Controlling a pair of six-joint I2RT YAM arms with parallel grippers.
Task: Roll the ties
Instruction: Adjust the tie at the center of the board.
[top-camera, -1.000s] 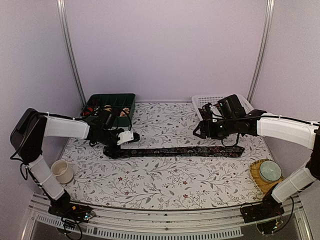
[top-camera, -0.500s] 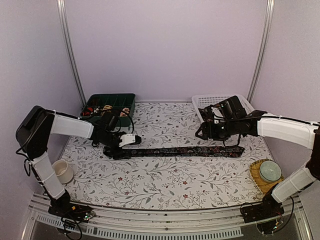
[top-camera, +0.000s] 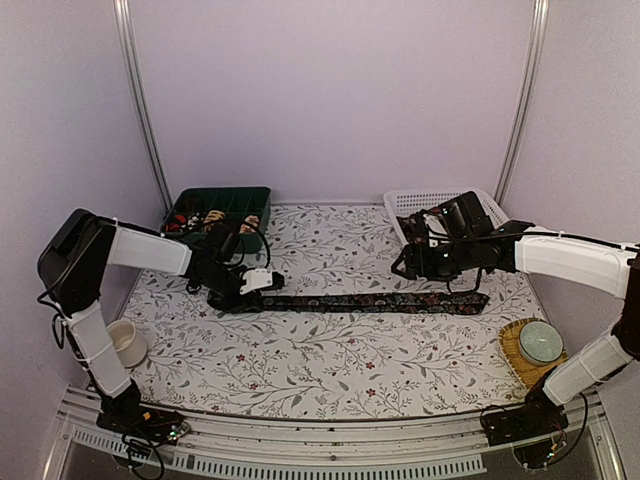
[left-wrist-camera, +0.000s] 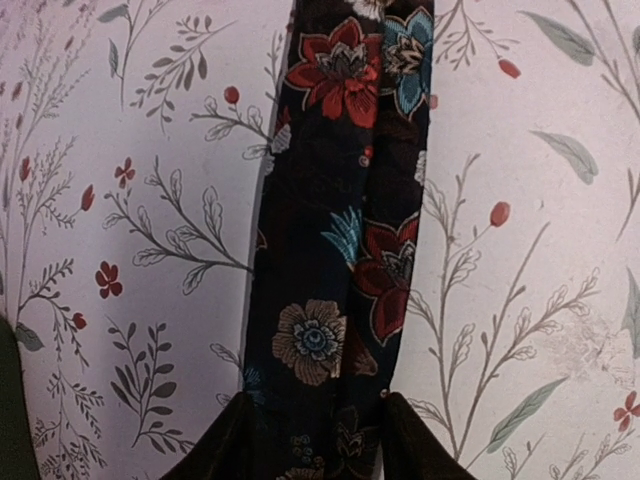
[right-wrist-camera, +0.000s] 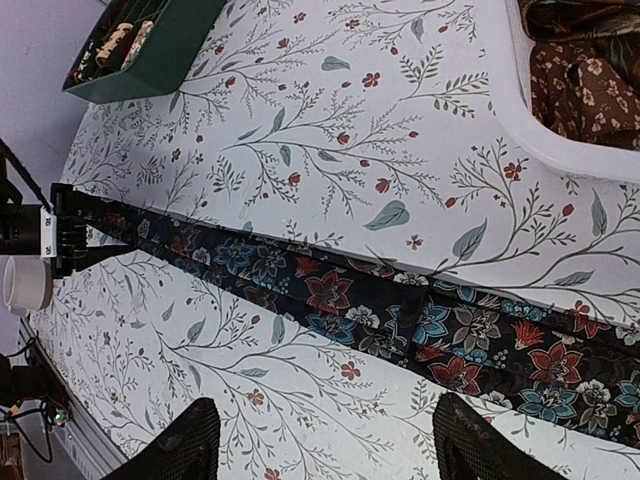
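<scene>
lying flat across the middle of the surface (top-camera: 330, 370), one dark floral tie (top-camera: 365, 302) runs left to right, fully unrolled. the green tray (top-camera: 215, 195) at far left already holds a few coiled ties (top-camera: 205, 217).

left wrist: the left fingers (left-wrist-camera: 232, 448) sit spread, one at each edge of the tie's left end, not visibly squeezing it.

right wrist: the right fingers (right-wrist-camera: 170, 450) gape wide and empty above the tie. the white basket (right-wrist-camera: 560, 145) holds brown patterned cloth (right-wrist-camera: 590, 80), likely more ties waiting. rolling this one looks not yet begun.
</scene>
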